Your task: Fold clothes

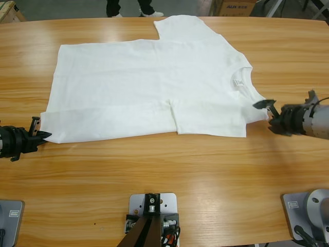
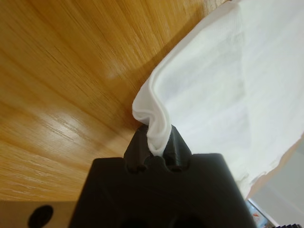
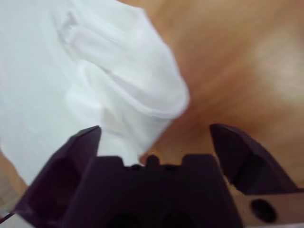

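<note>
The clothes are one white T-shirt [image 1: 154, 82] lying flat on the wooden table [image 1: 180, 175], its neck with a white label [image 1: 236, 82] toward the right. The near sleeve is folded in onto the body, and the far sleeve [image 1: 180, 25] lies out toward the back edge. My left gripper [image 1: 45, 135] is at the shirt's near left hem corner and shut on it. In the left wrist view the pinched cloth [image 2: 154, 121] bunches up out of the left gripper [image 2: 156, 142]. My right gripper [image 1: 267, 116] is open at the shoulder edge by the neck. In the right wrist view the shirt's edge [image 3: 137, 95] lies between the jaws of the right gripper [image 3: 154, 137], close to one jaw.
A person's feet [image 1: 128, 10] stand beyond the table's far edge. A cardboard box [image 1: 234, 6] sits on the floor at the back right, and another box corner [image 1: 7, 10] shows at the back left. Bare wood runs along the table's near half.
</note>
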Tool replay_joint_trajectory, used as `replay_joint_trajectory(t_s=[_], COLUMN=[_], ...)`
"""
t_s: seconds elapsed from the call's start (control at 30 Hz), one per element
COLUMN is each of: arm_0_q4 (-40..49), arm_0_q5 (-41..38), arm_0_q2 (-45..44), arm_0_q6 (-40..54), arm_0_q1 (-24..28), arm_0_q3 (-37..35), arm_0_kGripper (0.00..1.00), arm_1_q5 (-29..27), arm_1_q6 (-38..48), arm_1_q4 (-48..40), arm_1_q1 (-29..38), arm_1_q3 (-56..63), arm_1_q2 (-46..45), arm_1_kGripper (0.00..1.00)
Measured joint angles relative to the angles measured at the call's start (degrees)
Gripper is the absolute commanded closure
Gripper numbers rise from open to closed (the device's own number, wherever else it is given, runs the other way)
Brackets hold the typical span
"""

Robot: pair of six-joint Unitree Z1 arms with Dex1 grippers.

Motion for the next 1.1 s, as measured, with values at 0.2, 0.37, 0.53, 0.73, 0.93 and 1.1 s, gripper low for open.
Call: replay_joint_trajectory(t_s=[0.2, 0.37, 0.53, 0.73, 0.93, 1.1], arm_0_q4=[0.00, 0.00, 0.00, 0.00, 0.00, 0.00], arm_0_q5=[0.00, 0.00, 0.00, 0.00, -0.06, -0.07], arm_0_q2=[0.00, 0.00, 0.00, 0.00, 0.00, 0.00], arm_0_q6=[0.13, 0.15, 0.39, 1.02, 1.67, 1.72], arm_0_q1=[0.00, 0.00, 0.00, 0.00, 0.13, 0.13], arm_0_q3=[0.00, 0.00, 0.00, 0.00, 0.00, 0.00], arm_0_kGripper=[1.000, 1.000, 1.000, 1.000, 1.000, 1.000], arm_1_q5=[-0.02, 0.16, 0.25, 1.18, 1.90, 1.91], arm_1_q6=[0.55, 0.55, 0.55, 0.55, -0.40, -2.75], arm_1_q4=[-0.27, -5.85, -8.10, -11.65, -12.89, -12.91], arm_1_q1=[0.00, -0.17, -0.98, -1.62, -1.75, -1.75], arm_1_q3=[-0.38, 0.34, 0.85, 0.93, 1.00, 1.44], arm_1_q2=[-0.58, 2.36, 4.76, 7.46, 9.21, 9.89], arm_1_kGripper=[0.174, 0.174, 0.341, 1.000, 1.000, 1.000])
